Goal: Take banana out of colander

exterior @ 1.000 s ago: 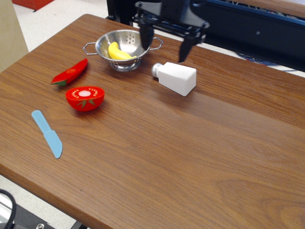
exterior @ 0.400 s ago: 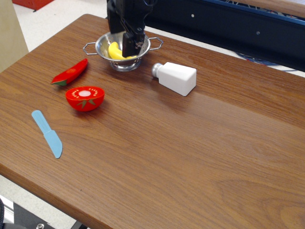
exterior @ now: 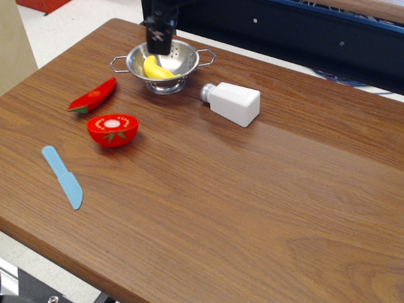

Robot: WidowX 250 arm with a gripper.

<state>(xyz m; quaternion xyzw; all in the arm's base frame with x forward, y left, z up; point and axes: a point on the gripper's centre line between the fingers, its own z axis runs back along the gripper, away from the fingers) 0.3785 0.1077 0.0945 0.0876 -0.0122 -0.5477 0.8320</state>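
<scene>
The yellow banana [exterior: 157,69] lies inside the steel colander [exterior: 188,64] at the far left of the wooden table. My gripper [exterior: 158,45] hangs over the colander's back rim, just above the banana's upper end. I see it edge-on as one dark block, so the gap between its fingers is hidden. It holds nothing that I can see, and the banana still rests in the bowl.
A white salt shaker [exterior: 235,103] lies on its side right of the colander. A red chili [exterior: 93,96], a tomato half [exterior: 113,129] and a blue toy knife [exterior: 64,177] lie front-left. The table's far edge runs just behind the colander.
My gripper swung from above the shaker side, fingers spread wide, leftward over the colander, then rose slightly toward the back rim. The banana and colander have not moved.
</scene>
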